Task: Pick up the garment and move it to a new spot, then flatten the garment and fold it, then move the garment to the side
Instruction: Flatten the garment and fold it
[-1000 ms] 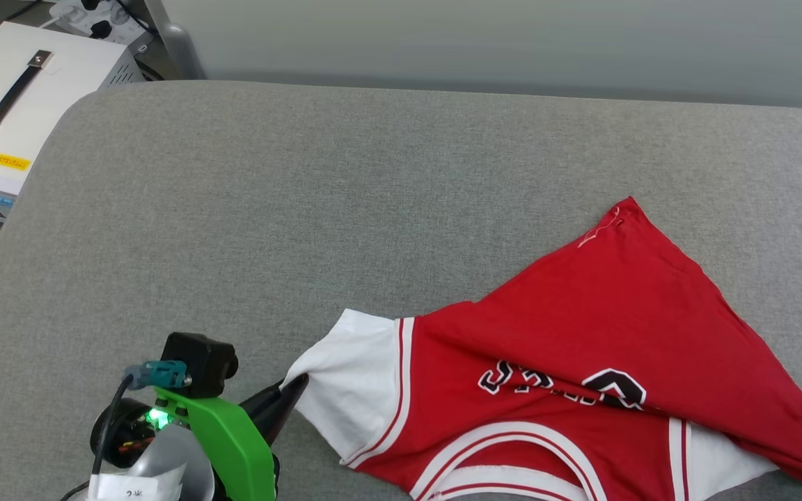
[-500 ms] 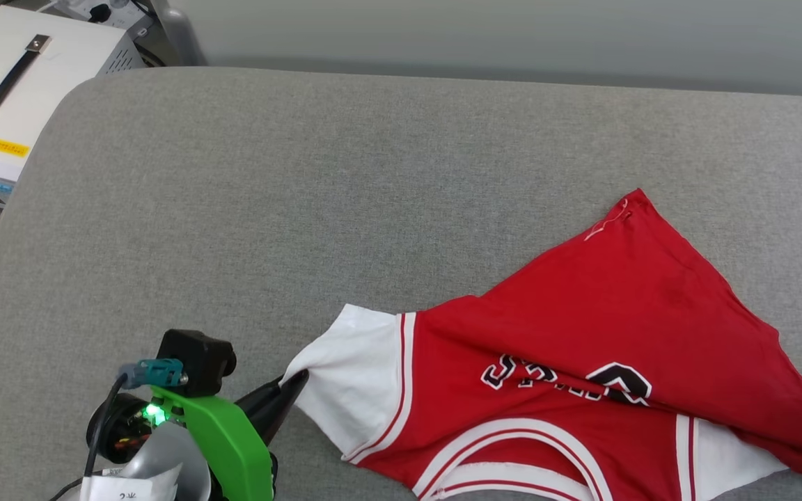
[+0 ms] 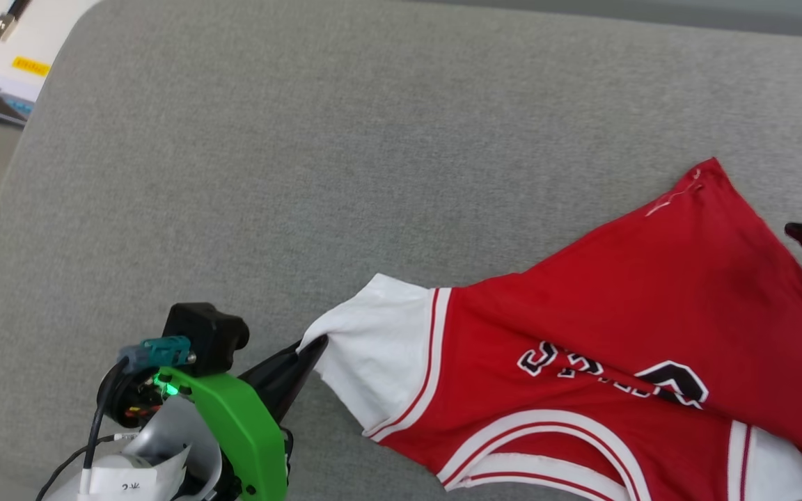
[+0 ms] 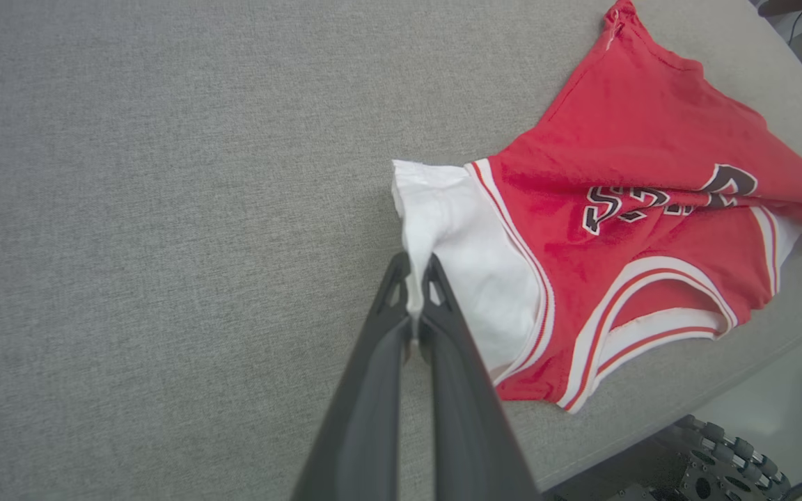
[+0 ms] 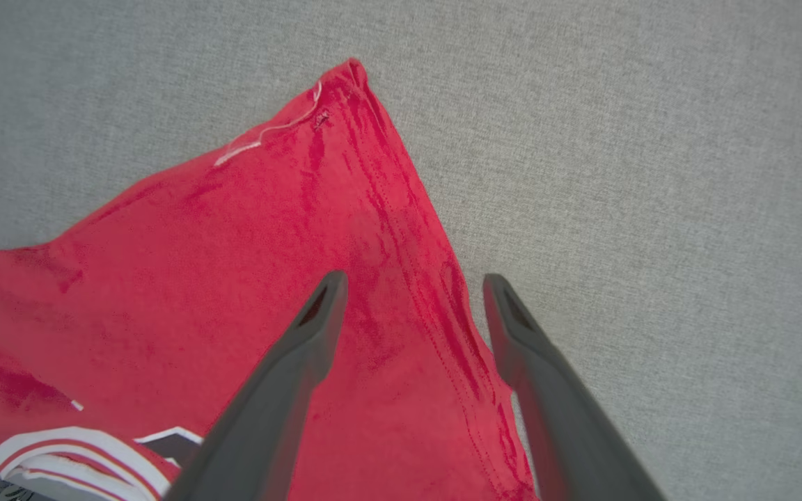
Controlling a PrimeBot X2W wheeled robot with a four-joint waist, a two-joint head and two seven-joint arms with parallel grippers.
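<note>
The garment (image 3: 617, 313) lies crumpled on the grey cushion (image 3: 303, 174), toward its right end. It is print side up, with a diagonal fold across the black lettering and the collar trim almost at the near edge. One red hem corner (image 5: 349, 73) points toward the far edge, and the white sleeve (image 3: 380, 369) points toward the cushion's left end. The left gripper (image 4: 415, 268) has its fingers clamped together on the outer rim of that sleeve, with a thin pinch of white cloth rising between the tips. The right gripper (image 5: 411, 285) hangs over the red side hem below the pointed corner. Its fingers are wide apart and hold nothing, one over cloth and the other over bare cushion. As I judge it, there are three risks. The left pinch looks shallow, so a pull to spread the shirt could slip the sleeve free. Closing the right fingers here could catch only one layer or miss the edge, leaving the fold across the print in place. A tug toward the near edge could drag the collar off the cushion.
</note>
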